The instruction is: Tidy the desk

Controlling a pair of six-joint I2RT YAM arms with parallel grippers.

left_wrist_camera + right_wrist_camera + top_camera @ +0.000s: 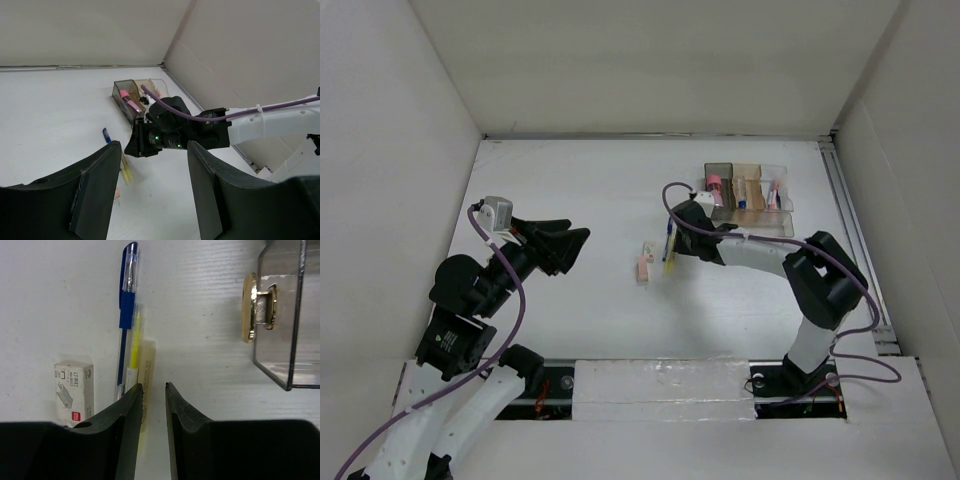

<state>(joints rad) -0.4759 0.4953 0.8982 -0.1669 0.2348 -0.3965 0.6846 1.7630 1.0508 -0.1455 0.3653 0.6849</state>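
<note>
While the right claw (pixel 154 386) hangs low over the white desk (pixel 580 320), jaws a narrow slit apart and gripping nothing, a yellow pen (pixel 136 340) runs from under one finger toward 12 o'clock, just beside a blue pen (pixel 127 300). A small white box (pixel 73 390) lies at 9 o'clock and a clear tray (pixel 295 315) at 2 o'clock. The left claw (pixel 154 147) is raised at the desk's 9 o'clock side, open and empty.

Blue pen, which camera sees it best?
The right wrist view. There the blue pen lies close and sharp on the desk, cap and clear barrel plain, beside a yellow highlighter. The top view shows it only as a thin blue sliver, and the left wrist view shows just its blue end, far off.
</note>
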